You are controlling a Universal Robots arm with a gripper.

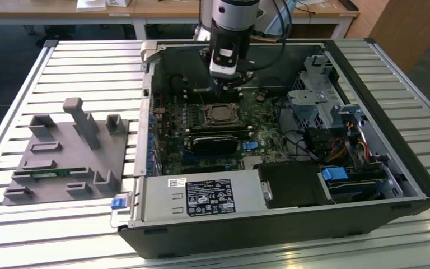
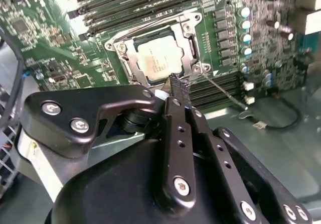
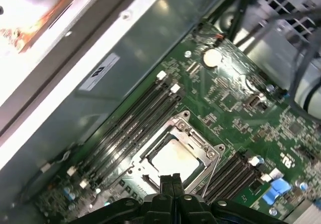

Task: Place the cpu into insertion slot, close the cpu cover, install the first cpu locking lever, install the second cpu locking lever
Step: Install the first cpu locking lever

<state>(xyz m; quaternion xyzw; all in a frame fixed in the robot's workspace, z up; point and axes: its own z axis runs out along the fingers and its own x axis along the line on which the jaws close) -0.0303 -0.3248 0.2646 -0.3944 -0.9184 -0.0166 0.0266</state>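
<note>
Silver slats make up the counter (image 1: 73, 61), and the open black computer case (image 1: 275, 235) lies toward its edge on the exterior view's right. Inside, the green motherboard (image 3: 225, 118) carries the insertion slot (image 1: 206, 115) near its middle, between banks of memory slots (image 2: 130, 5). The cpu cover (image 3: 198, 148) lies flat over the slot, and the cpu (image 2: 156, 59) sits seated, showing through its window. A thin wire lever (image 2: 223, 88) juts from the slot's corner and looks unlatched to me. My hand (image 2: 179, 85) hovers just beside that corner, fingers pressed together, holding nothing. My worry is that so narrow a tip could slide off the springy wire and gouge the board, or that the wire could miss its hook and spring up.
</note>
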